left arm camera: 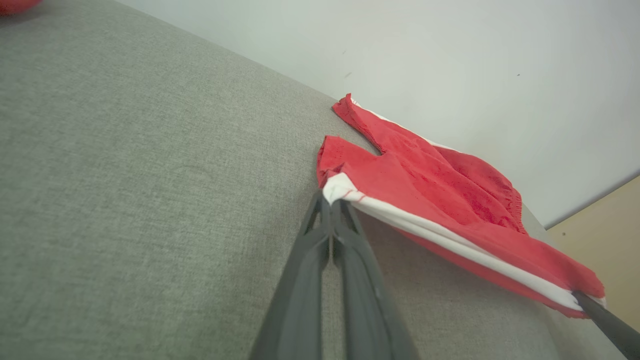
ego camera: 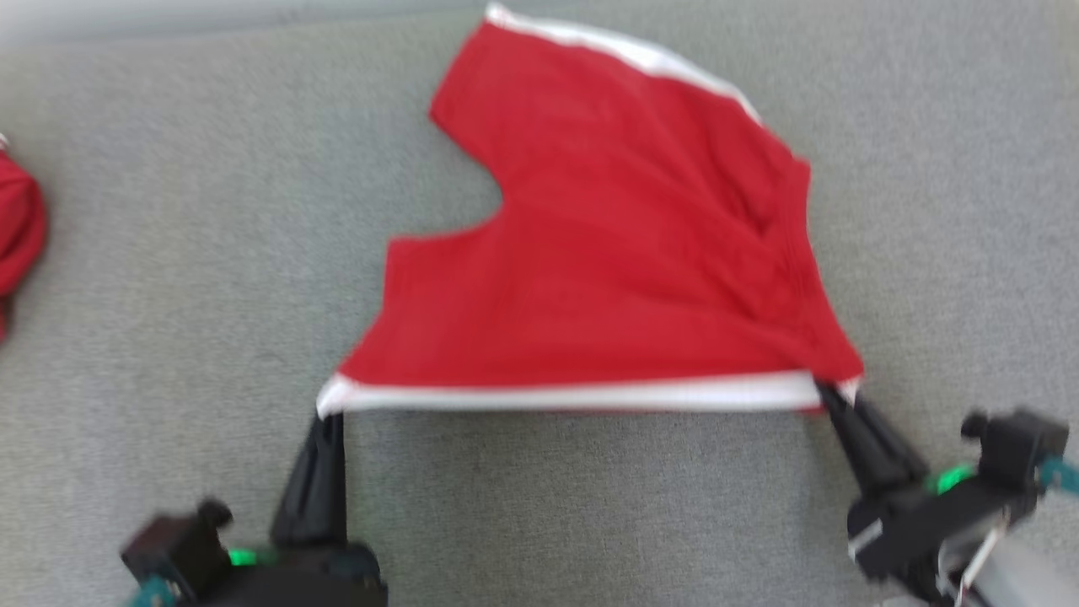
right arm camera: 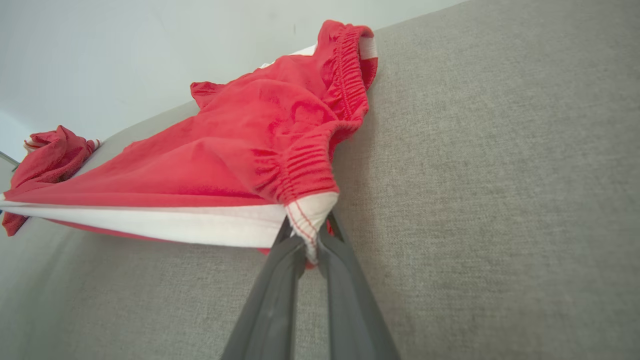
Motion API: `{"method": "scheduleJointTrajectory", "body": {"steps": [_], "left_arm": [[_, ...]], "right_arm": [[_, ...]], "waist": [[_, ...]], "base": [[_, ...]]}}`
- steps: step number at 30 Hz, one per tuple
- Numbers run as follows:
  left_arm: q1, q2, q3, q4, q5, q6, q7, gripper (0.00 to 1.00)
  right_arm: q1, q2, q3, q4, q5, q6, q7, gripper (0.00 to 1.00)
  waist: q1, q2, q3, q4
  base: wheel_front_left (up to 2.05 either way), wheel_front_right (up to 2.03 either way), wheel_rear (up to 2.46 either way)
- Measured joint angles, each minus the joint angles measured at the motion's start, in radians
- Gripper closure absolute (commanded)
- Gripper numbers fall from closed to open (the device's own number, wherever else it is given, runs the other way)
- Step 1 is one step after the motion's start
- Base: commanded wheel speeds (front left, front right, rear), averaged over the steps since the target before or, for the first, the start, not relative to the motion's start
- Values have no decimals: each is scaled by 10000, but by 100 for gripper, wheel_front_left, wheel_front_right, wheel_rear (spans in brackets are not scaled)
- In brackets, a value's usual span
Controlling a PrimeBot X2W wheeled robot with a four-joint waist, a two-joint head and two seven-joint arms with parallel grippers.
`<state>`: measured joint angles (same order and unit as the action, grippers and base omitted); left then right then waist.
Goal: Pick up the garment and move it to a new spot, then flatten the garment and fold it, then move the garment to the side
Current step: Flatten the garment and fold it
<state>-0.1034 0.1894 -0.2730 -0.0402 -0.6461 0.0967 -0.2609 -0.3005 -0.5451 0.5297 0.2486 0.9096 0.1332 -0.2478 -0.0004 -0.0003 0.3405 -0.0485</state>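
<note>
The garment (ego camera: 607,253) is a pair of red shorts with white side stripes, spread over the grey cloth surface. Its near white-striped edge is stretched taut between my two grippers and lifted a little off the surface. My left gripper (ego camera: 329,417) is shut on the left end of that stripe, also seen as the pinched white corner (left arm camera: 336,192) in the left wrist view. My right gripper (ego camera: 830,392) is shut on the waistband end of the stripe (right arm camera: 307,220). The elastic waistband (right arm camera: 345,75) runs away from the right gripper.
A second red garment (ego camera: 17,228) lies bunched at the left edge of the surface, also visible as a crumpled heap (right arm camera: 50,155) in the right wrist view. A pale wall (left arm camera: 450,60) borders the far side. Bare grey cloth (ego camera: 169,295) lies left of the shorts.
</note>
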Motion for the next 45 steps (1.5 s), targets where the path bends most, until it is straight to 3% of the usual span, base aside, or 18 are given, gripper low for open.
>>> {"method": "scheduleJointTrajectory", "body": {"steps": [4,10,16,27,35,45], "left_arm": [[881,-391,198,65,186,-178,2,100],[1644,-523,376,148,566,-433,12,100],[1395,-408,337,345,1062,-828,-2,100],[-2696,1064,157,742,1812,-1676,1496,100],[-6284,1964,-512,2132,2144,-2127,3279,100],[-9380,2119,-1423,5001,2136,-2266,3356,100]], "right_arm": [[1300,198,-451,-407,-305,0,198,100],[3008,625,-1260,-1185,-836,2,717,100],[3300,1413,-2113,-1707,-947,-2,1317,100],[1138,2249,-2435,-2075,-1187,-12,1998,100],[-1060,2984,-2211,-941,-1103,-13,1824,100],[-2909,3682,-1666,886,-1273,-12,807,100]], "waist": [[1,0,-401,117],[2,1,-817,381],[2,3,-866,372],[5,3,-274,-259],[6,4,702,-947],[7,6,1725,-1945]], "base": [[0,0,0],[0,0,0],[0,0,0],[0,0,0],[0,0,0],[0,0,0]]}}
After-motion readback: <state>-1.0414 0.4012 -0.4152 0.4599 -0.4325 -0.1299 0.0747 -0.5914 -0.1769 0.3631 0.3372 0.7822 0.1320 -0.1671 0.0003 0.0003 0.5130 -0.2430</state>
